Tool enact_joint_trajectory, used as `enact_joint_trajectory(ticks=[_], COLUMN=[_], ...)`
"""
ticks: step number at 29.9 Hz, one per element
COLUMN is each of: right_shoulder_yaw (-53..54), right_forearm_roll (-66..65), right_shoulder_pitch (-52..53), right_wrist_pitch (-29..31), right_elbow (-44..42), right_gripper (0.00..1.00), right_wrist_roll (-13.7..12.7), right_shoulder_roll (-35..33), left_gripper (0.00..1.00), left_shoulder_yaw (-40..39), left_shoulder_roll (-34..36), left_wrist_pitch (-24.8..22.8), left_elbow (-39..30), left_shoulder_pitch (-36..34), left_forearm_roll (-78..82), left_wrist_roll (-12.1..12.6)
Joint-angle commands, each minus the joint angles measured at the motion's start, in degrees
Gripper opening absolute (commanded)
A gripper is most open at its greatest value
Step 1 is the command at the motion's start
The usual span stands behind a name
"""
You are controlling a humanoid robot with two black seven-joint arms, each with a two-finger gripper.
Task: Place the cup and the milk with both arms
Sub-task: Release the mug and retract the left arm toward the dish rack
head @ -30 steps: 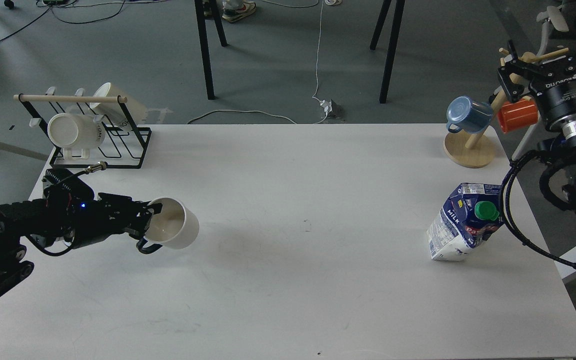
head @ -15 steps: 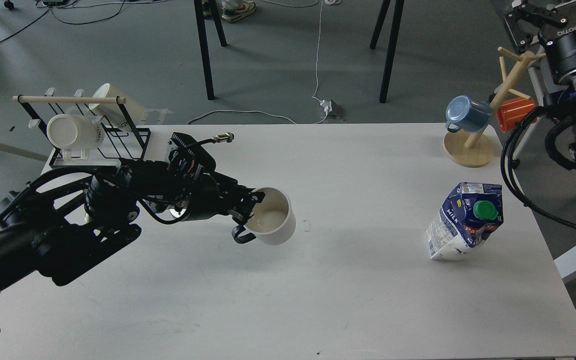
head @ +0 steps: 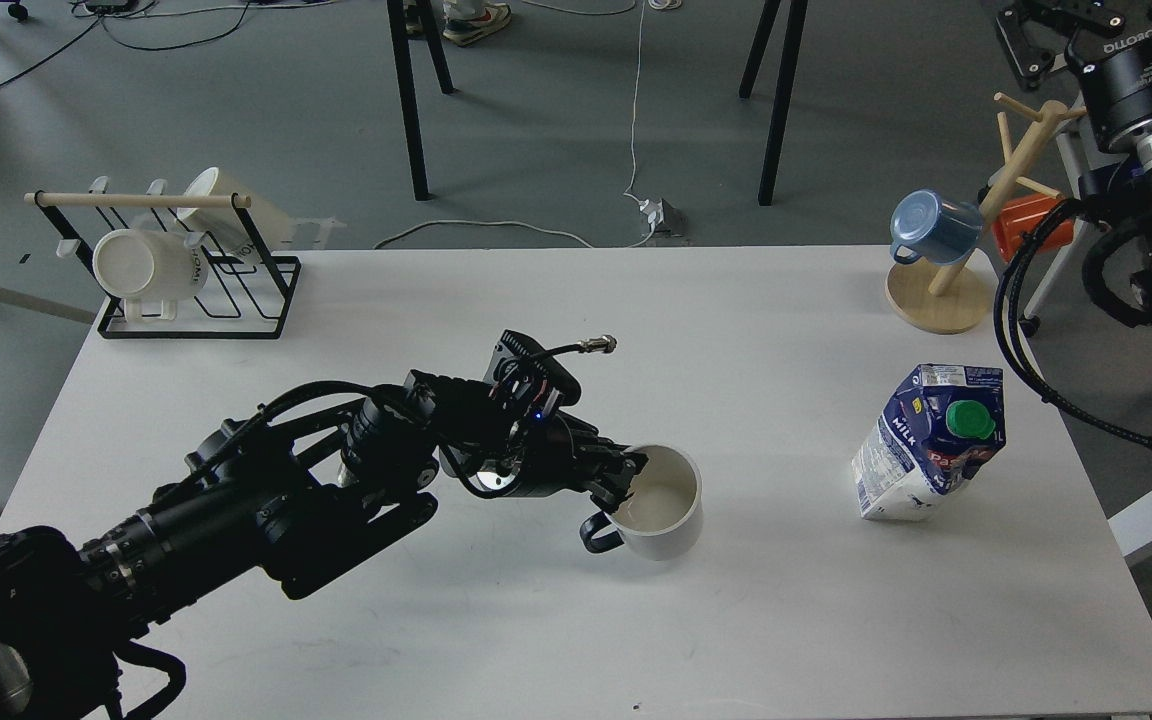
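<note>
At table centre, left claw [head: 626, 478] clamped on cup [head: 664, 502] rim.

one white cup [head: 661, 503] with black handle, one milk carton [head: 928, 442], two lettered white mugs [head: 151, 265] on one wire rack [head: 266, 312], one blue mug [head: 932, 228], one orange mug [head: 1028, 222], one wooden mug tree [head: 939, 298], two black arms [head: 266, 500]
</note>
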Motion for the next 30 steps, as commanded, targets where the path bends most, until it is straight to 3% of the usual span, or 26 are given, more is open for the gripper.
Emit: enact_joint_trajectory(ticks=[1, 4, 8, 12, 15, 19, 23, 25, 30], right_shoulder_yaw=[-0.09, -0.09, -0.18, -0.09, -0.09, 1.05, 2.02, 2.98, 8.07], right_forearm_roll=[0.0, 0.0, 0.0, 0.0, 0.0, 0.26, 0.44, 0.52, 0.79], right_shoulder_pitch=[-0.05, -0.22, -0.4, -0.49, -1.19, -3.99, -9.96, -14.0, -25.77], right_wrist_pitch=[0.0, 0.0, 0.0, 0.0, 0.0, 0.0, 0.0, 0.0, 0.0], right_elbow=[-0.04, -0.04, -0.04, -0.04, 0.05, 1.89, 5.05, 6.98, 10.77], right_gripper=[0.99, 0.99, 0.99, 0.99, 0.99, 0.99, 0.99, 0.99, 0.99], right_wrist_roll=[-0.01, -0.01, -0.01, -0.01, -0.1, -0.1, -0.1, -0.01, -0.1], right_shoulder_roll=[-0.11, -0.11, -0.11, -0.2, -0.37, -1.6, -3.71, -4.68, -5.21], left_gripper=[0.1, 0.16, 0.23, 0.52, 0.58, 0.74, 0.99, 1.0, 1.0], left_shoulder_yaw=[-0.01, -0.01, -0.01, -1.15, -4.22, -12.73, -21.87, -25.66, -27.78], left_shoulder_roll=[-0.27, -0.01, 0.61, 0.52, 0.52, 0.7, 2.36, 3.59, 10.0], left_wrist_pitch=[0.0, 0.0, 0.0, 0.14, 0.49, 4.08, 8.82, 11.64, 12.79], left_elbow=[2.05, 3.29, 3.03, 2.77, 2.33, 2.33, 2.85, 3.29, 3.29], left_shoulder_pitch=[-0.29, -0.47, -0.12, 0.06, -0.11, -0.2, -0.12, -0.12, -0.38], left_forearm_roll=[-0.01, -0.01, -0.01, -0.01, -0.01, -8.52, -24.94, -34.77, -62.46], left_wrist_roll=[1.42, 4.15, 4.15, 4.24, 3.54, 3.63, 3.54, 3.36, 1.44])
